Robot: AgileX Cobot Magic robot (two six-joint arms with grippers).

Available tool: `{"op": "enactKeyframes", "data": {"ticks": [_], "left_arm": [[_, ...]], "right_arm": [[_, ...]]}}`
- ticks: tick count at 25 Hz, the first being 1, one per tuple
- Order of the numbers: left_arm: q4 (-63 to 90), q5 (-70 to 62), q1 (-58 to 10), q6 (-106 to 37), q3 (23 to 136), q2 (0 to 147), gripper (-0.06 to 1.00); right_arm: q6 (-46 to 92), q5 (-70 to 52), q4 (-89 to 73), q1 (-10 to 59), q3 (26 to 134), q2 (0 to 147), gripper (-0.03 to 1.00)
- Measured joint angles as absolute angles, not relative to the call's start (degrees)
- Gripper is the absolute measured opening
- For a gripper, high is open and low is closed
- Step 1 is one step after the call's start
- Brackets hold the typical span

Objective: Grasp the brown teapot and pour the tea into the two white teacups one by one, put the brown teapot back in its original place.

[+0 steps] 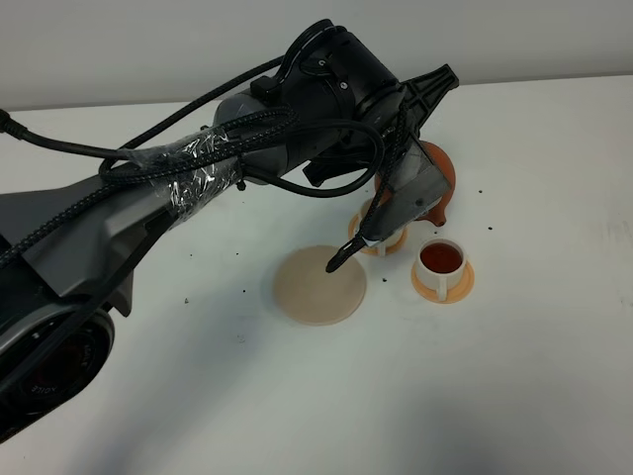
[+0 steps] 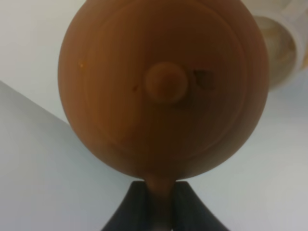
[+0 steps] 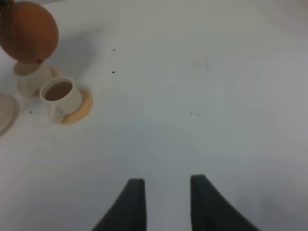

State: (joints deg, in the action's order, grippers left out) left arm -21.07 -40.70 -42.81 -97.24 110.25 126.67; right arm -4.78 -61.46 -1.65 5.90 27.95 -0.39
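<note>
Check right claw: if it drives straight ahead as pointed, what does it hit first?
Way looks free: ahead of the right claw lies only bare table. The brown teapot and filled teacup sit well off that line. Likely meets the table itself eventually; depth unclear.

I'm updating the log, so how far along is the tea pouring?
Done: one cup holds tea. In hand: the left fingers grip the teapot by its handle, held above the other cup, whose fill I can't judge. Left: finish that pour and set the teapot on the coaster, which has nothing on it.
</note>
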Motion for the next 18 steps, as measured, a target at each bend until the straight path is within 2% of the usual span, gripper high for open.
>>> {"op": "enactKeyframes", "data": {"ticks": [10, 18], "left_arm": [[-18.3, -44.7, -42.4, -88.2, 110.3, 126.2, 0.13], [-12.2, -55.9, -42.3, -74.7, 110.7, 122.0, 0.13]], "right_arm": [[-4.8, -61.5, -1.6, 5.9, 28.0, -0.4, 0.24], [-4.8, -61.5, -1.6, 5.9, 28.0, -0.4, 0.24]]}}
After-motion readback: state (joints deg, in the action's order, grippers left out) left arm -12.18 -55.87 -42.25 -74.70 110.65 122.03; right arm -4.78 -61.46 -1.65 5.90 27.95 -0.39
